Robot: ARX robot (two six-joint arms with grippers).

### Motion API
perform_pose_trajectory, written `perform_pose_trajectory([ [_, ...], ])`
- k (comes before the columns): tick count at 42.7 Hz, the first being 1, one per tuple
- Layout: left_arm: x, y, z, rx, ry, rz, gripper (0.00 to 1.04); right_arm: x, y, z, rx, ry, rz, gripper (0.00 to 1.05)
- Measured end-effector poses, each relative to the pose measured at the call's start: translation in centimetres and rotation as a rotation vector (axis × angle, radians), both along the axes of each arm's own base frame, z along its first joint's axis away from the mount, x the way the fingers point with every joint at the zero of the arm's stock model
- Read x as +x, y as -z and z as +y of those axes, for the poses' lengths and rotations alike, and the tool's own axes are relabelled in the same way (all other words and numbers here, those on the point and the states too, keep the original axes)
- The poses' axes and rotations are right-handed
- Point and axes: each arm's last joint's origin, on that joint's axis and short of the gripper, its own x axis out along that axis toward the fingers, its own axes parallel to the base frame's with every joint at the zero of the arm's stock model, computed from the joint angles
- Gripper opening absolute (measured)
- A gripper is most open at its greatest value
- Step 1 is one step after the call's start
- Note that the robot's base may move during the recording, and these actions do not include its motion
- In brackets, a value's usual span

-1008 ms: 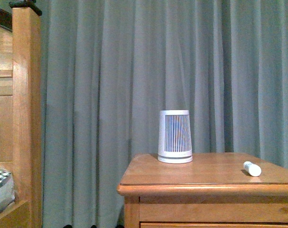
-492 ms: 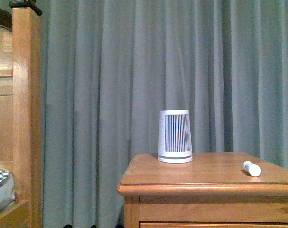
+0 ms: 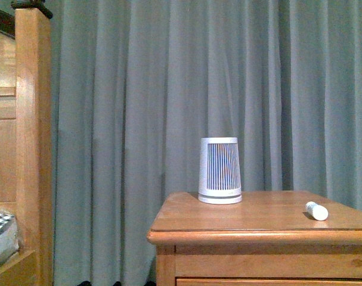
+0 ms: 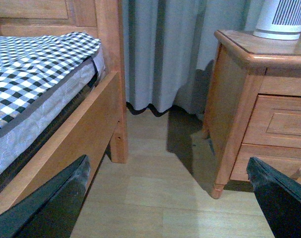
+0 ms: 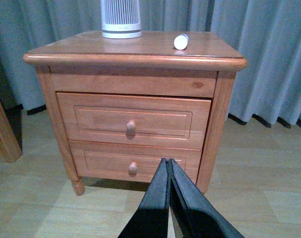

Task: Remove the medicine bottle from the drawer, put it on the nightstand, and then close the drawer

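Observation:
The tiny white medicine bottle [image 3: 316,211] lies on its side on top of the orange-brown nightstand [image 3: 252,219], toward its right; the right wrist view also shows the medicine bottle [image 5: 181,41] there. The upper drawer [image 5: 133,120] sits flush and shut, its round knob [image 5: 131,126] showing. My right gripper [image 5: 168,160] is shut and empty, held low in front of the nightstand at a distance. My left gripper [image 4: 167,171] is open over the floor between bed and nightstand [image 4: 249,94], holding nothing.
A white ribbed cone [image 3: 220,171] stands at the back of the nightstand top. The lower drawer [image 5: 134,163] is shut too. A wooden bed frame [image 4: 86,124] with a checked mattress [image 4: 31,69] is on the left. Grey curtains [image 3: 169,89] hang behind.

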Motion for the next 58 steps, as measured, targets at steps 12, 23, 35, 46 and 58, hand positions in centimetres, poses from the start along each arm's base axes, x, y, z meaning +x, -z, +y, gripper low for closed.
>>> perform_pose_trajectory([
  [12,0.00,0.00,0.00,0.000,0.000,0.000,0.98,0.00,0.00,0.00,-0.002,0.000,0.000,0.21],
  [23,0.00,0.00,0.00,0.000,0.000,0.000,0.98,0.00,-0.01,0.00,-0.002,0.000,-0.001,0.69],
  [35,0.00,0.00,0.00,0.000,0.000,0.000,0.98,0.00,-0.01,0.00,-0.002,0.000,-0.001,0.98],
  [46,0.00,0.00,0.00,0.000,0.000,0.000,0.98,0.00,-0.01,0.00,-0.002,0.000,-0.001,0.98],
  [58,0.00,0.00,0.00,0.000,0.000,0.000,0.98,0.00,-0.01,0.00,-0.002,0.000,-0.001,0.98],
])
